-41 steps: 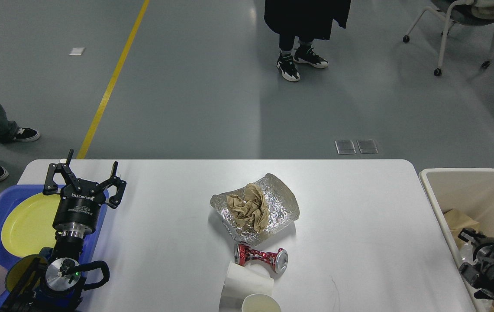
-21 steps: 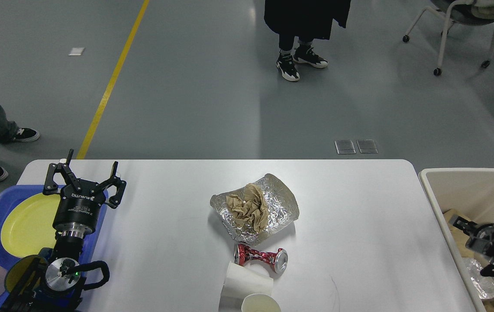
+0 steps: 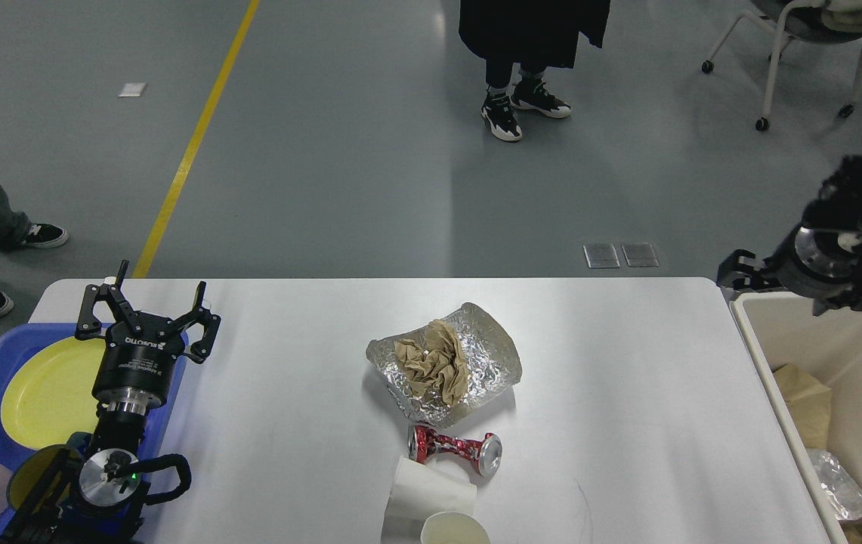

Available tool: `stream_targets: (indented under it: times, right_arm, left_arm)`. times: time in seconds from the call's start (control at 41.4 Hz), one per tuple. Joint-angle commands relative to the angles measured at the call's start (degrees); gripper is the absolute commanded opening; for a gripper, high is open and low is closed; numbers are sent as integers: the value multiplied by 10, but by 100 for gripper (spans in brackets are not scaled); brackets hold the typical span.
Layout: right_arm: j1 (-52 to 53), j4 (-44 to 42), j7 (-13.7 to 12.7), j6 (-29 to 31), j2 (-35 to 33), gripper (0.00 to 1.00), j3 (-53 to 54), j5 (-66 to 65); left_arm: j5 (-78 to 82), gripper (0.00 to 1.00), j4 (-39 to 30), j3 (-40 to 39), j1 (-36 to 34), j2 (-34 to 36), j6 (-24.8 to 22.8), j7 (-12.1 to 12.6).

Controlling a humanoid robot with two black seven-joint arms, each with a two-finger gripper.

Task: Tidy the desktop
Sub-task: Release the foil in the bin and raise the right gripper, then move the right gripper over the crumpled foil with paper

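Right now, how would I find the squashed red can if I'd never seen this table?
Start at the big white desktop and find the crinkly silver foil with brown paper in its middle. Just in front of it, toward the near edge, lies the red can on its side. It is the only red thing there, pinched thin in the middle, beside a white paper cup.

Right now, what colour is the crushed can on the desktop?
Red with white markings and silver ends, shown in the head view: the crushed can lies on the desktop.

The desktop [image 3: 612, 393] lay bare on its right half; foil [image 3: 446, 370], crushed can [image 3: 455, 447] and paper cup [image 3: 431, 499] (bunched close) blocked the centre.
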Motion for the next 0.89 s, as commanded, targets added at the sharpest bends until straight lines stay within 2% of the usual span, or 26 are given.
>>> stream_targets:
  times: [0.0,0.121,0.217,0.386,0.869]
  right_arm:
    - [88,33,0,101,37,100,25,3]
    - [168,126,0,127,30,100,66,3]
    - [231,208,0,129,24,100,85,1]
    - [306,303,0,125,25,100,93,2]
    - [320,306,4,119,37,100,96,6]
  left_arm:
    - [0,97,0,0,0,0,0,-1]
    - [0,97,0,0,0,-1,0,-1]
    - [0,97,0,0,0,0,0,-1]
    - [0,97,0,0,0,0,0,-1]
    - [0,97,0,0,0,0,0,0]
